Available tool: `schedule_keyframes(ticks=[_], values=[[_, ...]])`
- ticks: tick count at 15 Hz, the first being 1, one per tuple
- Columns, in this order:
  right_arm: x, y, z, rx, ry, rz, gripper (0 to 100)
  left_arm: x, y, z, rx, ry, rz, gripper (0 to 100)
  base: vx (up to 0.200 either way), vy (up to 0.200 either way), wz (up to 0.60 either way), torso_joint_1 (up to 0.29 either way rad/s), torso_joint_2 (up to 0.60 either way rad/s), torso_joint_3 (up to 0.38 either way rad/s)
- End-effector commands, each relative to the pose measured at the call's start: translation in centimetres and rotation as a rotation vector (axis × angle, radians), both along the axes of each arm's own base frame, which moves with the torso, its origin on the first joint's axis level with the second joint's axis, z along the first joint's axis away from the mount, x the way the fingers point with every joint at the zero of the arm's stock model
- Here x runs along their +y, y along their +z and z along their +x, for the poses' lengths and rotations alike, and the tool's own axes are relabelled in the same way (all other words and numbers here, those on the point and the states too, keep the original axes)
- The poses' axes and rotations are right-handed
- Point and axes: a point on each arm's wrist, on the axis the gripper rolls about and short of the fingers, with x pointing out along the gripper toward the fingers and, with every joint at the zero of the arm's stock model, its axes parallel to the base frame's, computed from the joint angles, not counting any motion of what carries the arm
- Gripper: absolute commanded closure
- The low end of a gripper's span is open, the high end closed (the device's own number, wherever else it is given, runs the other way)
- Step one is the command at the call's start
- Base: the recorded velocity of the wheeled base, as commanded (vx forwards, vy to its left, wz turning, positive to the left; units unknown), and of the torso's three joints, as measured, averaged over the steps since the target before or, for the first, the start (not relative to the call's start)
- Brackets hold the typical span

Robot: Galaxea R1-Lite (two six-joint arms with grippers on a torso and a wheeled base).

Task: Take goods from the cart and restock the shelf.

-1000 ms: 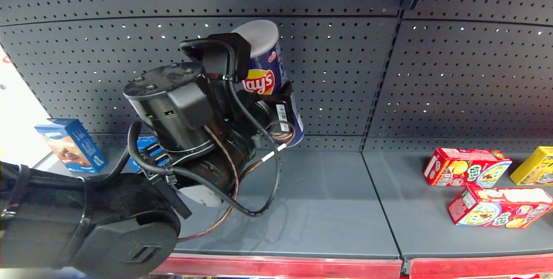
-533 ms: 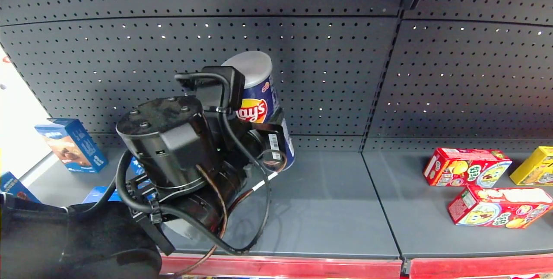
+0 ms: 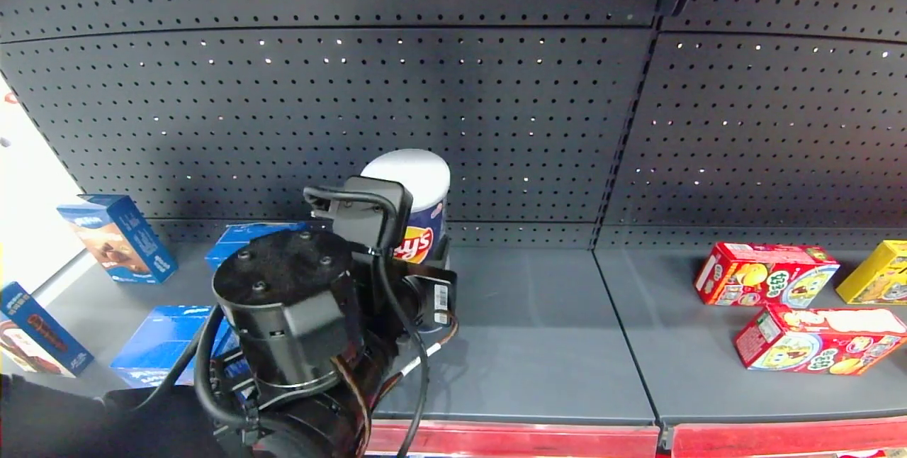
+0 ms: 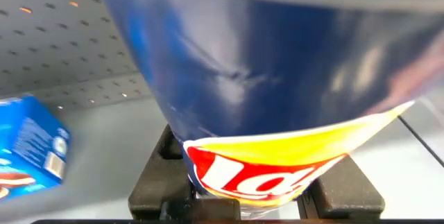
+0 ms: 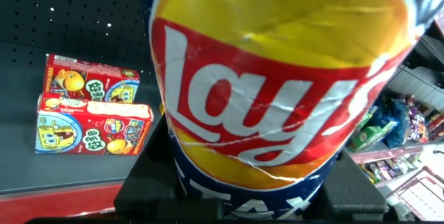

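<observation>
A blue chip can (image 3: 417, 192) with a white lid stands upright low over the grey shelf (image 3: 538, 330), close to the pegboard back. My left gripper (image 3: 427, 275) is shut on its lower body; the can's base is hidden behind the wrist, so contact with the shelf is unclear. In the left wrist view the can (image 4: 277, 78) sits between the black fingers (image 4: 156, 189) of the left gripper (image 4: 257, 196). The right gripper (image 5: 250, 196) is shut on a second chip can (image 5: 277, 99), blue with a yellow and red label.
Several blue boxes (image 3: 117, 238) stand or lie on the shelf's left part (image 3: 163, 344). Two red boxes (image 3: 765, 274) (image 3: 815, 341) and a yellow box (image 3: 875, 272) lie at the right. A red strip (image 3: 510, 437) edges the shelf front. The red boxes (image 5: 90, 130) lie beyond the right gripper.
The left arm has come down with the blue can from high before the back panel to shelf level, and the can has straightened upright. More blue boxes show at the left.
</observation>
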Motion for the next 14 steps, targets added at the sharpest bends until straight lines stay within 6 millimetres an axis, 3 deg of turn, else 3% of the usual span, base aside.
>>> schedule_keyframes(ticks=[1, 3, 8, 10, 14], values=[[0.0, 0.0, 0.0, -0.001, 0.000, 0.000, 100, -1.1, -0.4, -1.5, 0.012, -0.061, 0.008, 100, 0.000, 0.000, 0.00, 0.000, 0.00, 0.000], [0.0, 0.0, 0.0, -0.001, 0.000, 0.000, 100, -1.2, -0.5, -1.6, 0.013, -0.067, 0.010, 100, 0.000, 0.000, 0.00, 0.000, 0.00, 0.000], [0.0, -0.4, -0.3, -0.006, -0.003, 0.000, 100, 2.1, -1.5, -4.2, 0.056, -0.070, 0.044, 100, 0.000, 0.000, 0.00, 0.000, 0.00, 0.000], [0.0, -0.5, -0.4, 0.004, 0.000, 0.000, 100, 1.9, -1.5, -4.2, 0.054, -0.075, 0.042, 100, 0.000, 0.000, 0.00, 0.000, 0.00, 0.000], [0.1, -1.1, -1.0, 0.002, -0.003, 0.001, 100, -0.7, -2.3, -3.0, 0.065, -0.095, 0.054, 100, 0.000, 0.000, 0.00, 0.000, 0.00, 0.000]])
